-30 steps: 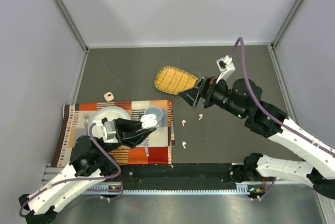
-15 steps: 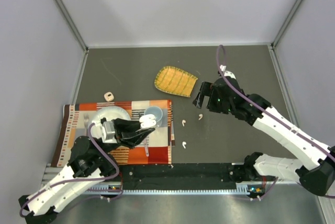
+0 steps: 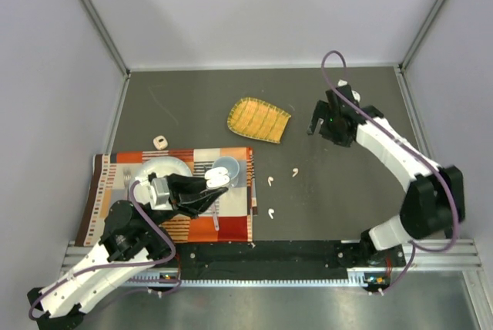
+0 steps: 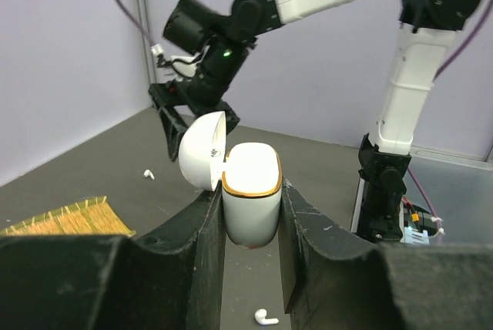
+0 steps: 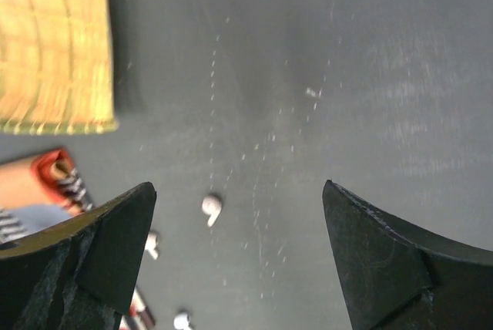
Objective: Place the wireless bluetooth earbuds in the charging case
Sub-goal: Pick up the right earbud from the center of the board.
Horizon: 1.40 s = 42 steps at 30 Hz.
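My left gripper (image 3: 218, 181) is shut on the white charging case (image 4: 250, 199), which stands upright between the fingers with its lid (image 4: 202, 149) hinged open; it is held over the striped cloth. Three white earbuds lie on the dark table: one (image 3: 295, 172), a second (image 3: 271, 181) and a third (image 3: 271, 212). A tiny white speck (image 3: 253, 246) sits by the front rail. My right gripper (image 3: 318, 123) is open and empty, up behind the earbuds. The right wrist view shows its jaws (image 5: 236, 187) wide apart above an earbud (image 5: 211, 207), with two more at the lower left.
A yellow woven mat (image 3: 258, 119) lies left of my right gripper. The striped cloth (image 3: 115, 191) carries a plate with a fork (image 3: 154, 170) and a blue cup (image 3: 226, 166). A small cream piece (image 3: 159, 143) lies behind the cloth.
My right arm has swung back and to the right, away from the mat and earbuds, and its gripper now points down. My left gripper holds the case as before.
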### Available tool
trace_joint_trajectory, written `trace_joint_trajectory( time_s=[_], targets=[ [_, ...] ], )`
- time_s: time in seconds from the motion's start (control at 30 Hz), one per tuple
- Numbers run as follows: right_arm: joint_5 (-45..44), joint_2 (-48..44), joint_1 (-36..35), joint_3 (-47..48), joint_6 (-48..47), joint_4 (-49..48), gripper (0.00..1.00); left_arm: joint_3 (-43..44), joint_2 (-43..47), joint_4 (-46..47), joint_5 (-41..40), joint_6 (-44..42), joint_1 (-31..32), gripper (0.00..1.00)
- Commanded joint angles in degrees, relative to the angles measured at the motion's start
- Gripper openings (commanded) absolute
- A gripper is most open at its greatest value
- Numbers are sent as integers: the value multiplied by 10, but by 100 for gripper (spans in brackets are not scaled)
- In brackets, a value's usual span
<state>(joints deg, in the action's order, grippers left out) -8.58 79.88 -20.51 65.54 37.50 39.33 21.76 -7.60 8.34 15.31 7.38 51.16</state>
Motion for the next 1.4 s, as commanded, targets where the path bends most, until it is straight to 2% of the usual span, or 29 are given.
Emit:
trace_joint_trajectory(
  time_s=[0.0, 0.1, 0.3, 0.5, 1.1, 1.37],
  targets=[
    [-18, 91, 21, 86, -42, -29, 85, 17, 7, 18, -7, -1, 2, 0],
    [-42, 156, 23, 144, -56, -35, 76, 15, 8, 18, -7, 3, 3, 0],
    [-64, 276, 29, 245, -113, -29, 69, 11, 14, 14, -12, 3, 2, 0],
    [-44, 338, 59, 287, -109, -26, 68, 10, 24, 8, -20, -8, 2, 0],
    [-30, 426, 80, 338, -139, -31, 57, 29, 24, -16, -44, -25, 2, 0],
    [-35, 442, 83, 352, -141, -30, 57, 29, 24, -18, -48, -24, 2, 0]
  ],
)
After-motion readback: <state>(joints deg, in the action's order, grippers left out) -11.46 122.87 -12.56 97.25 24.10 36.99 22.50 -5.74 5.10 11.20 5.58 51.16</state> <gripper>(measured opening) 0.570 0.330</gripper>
